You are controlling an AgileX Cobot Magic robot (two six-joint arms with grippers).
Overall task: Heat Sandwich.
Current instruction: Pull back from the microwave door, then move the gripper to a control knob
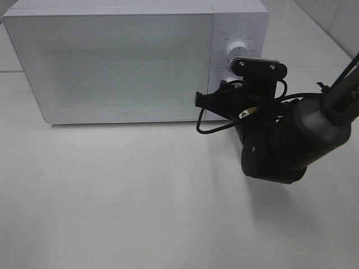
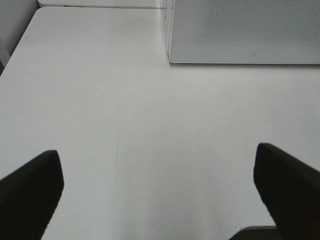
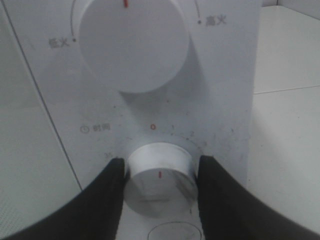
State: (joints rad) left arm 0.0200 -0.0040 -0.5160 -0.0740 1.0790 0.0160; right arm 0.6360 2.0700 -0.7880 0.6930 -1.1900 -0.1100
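one white microwave oven sits on one white desk. its panel carries two round white knobs: one upper knob, one lower knob. two claws appear: one left claw, one right claw, each with two black fingers.

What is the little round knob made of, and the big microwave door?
The timer knob looks like smooth white plastic, slightly glossy: it carries soft reflections. The microwave door seems to be glass or clear plastic over a dotted mesh, given the fine speckled pattern.
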